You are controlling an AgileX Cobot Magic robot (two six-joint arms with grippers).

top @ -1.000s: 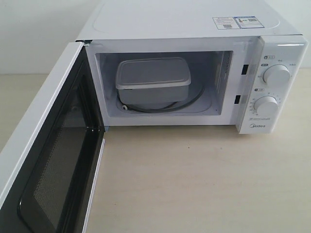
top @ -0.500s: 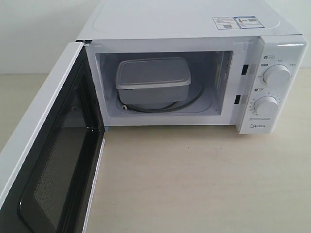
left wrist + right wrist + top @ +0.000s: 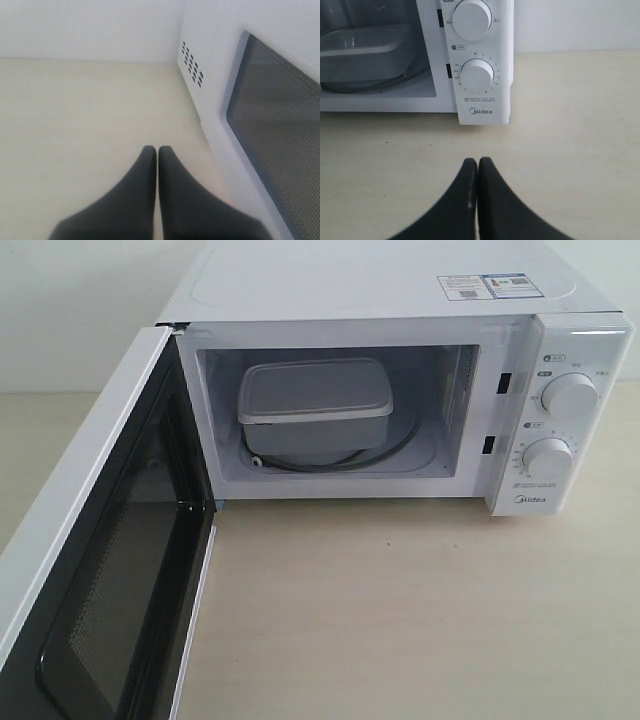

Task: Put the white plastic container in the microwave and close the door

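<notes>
The white plastic container (image 3: 314, 410) rests inside the microwave (image 3: 400, 290), on the turntable toward the cavity's left back; its corner also shows in the right wrist view (image 3: 362, 45). The door (image 3: 100, 570) stands wide open, swung out to the front left, dark window facing inward. My left gripper (image 3: 157, 149) is shut and empty, just outside the door's outer face (image 3: 272, 130). My right gripper (image 3: 477, 161) is shut and empty, low over the table in front of the lower dial (image 3: 477, 76). Neither gripper shows in the exterior view.
A beige table (image 3: 400, 620) spreads before the microwave. Two round dials (image 3: 566, 396) sit on the right panel above the Midea logo. Stickers (image 3: 484, 285) lie on top. A white wall stands behind.
</notes>
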